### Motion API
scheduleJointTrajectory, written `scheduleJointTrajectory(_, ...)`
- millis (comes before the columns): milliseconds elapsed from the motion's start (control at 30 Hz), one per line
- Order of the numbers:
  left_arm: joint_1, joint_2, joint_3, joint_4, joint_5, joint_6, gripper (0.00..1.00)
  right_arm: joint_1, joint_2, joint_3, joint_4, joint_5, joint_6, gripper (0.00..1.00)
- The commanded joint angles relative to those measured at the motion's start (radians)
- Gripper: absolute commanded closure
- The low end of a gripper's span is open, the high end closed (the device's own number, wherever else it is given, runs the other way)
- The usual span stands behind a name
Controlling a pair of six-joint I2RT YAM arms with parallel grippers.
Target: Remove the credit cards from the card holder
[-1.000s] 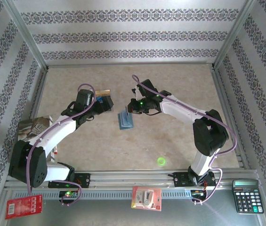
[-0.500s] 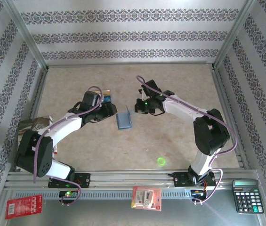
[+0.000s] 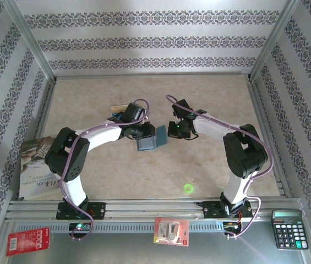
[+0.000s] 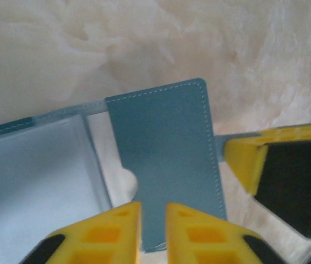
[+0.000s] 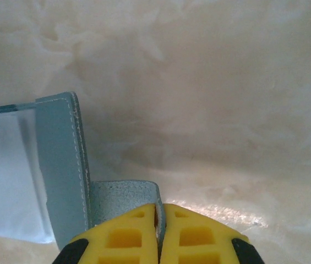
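While the left gripper (image 4: 153, 231) has its yellow jaws closing above the flat slate-blue stitched bifold card holder (image 4: 161, 148), the right gripper (image 5: 159, 231) clamps tight on that holder's small side tab (image 5: 125, 201), with the mottled beige tabletop (image 3: 210, 165) beneath the opened holder.

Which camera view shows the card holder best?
The left wrist view: the card holder is open, close up, with stitching and inner sleeve clear. The top view shows it small; the right wrist view, one edge.
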Motion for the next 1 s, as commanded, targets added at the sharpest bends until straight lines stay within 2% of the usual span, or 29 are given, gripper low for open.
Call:
scheduleJointTrajectory(0,-0.018,0.053,0.058,-0.055,-0.026,0.026,1.00,-0.008,0.013,-0.026,0.052,-0.010,0.026,0.95)
scheduleJointTrajectory(300,-0.049,0.175,0.159,-0.116,-0.049,0.060,1.00,-0.016,-0.002,-0.055,0.100,-0.051,0.047,0.89)
scheduleJointTrajectory(433,-0.053,0.209,0.163,-0.128,-0.066,0.054,1.00,-0.023,-0.057,-0.082,0.128,-0.043,0.068,0.77)
scheduleJointTrajectory(567,-0.054,0.237,0.168,-0.139,-0.065,0.055,1.00,-0.042,-0.119,-0.113,0.144,-0.045,0.091,0.72)
scheduleJointTrajectory(667,-0.054,0.246,0.164,-0.144,-0.074,0.049,1.00,-0.042,-0.148,-0.132,0.174,-0.096,0.101,0.73)
scheduleJointTrajectory(800,-0.054,0.247,0.149,-0.146,-0.086,0.040,1.00,-0.029,-0.149,-0.151,0.229,-0.139,0.151,0.81)
scheduleJointTrajectory(967,-0.054,0.245,0.131,-0.129,-0.084,0.024,1.00,0.008,-0.129,-0.160,0.239,-0.117,0.195,0.89)
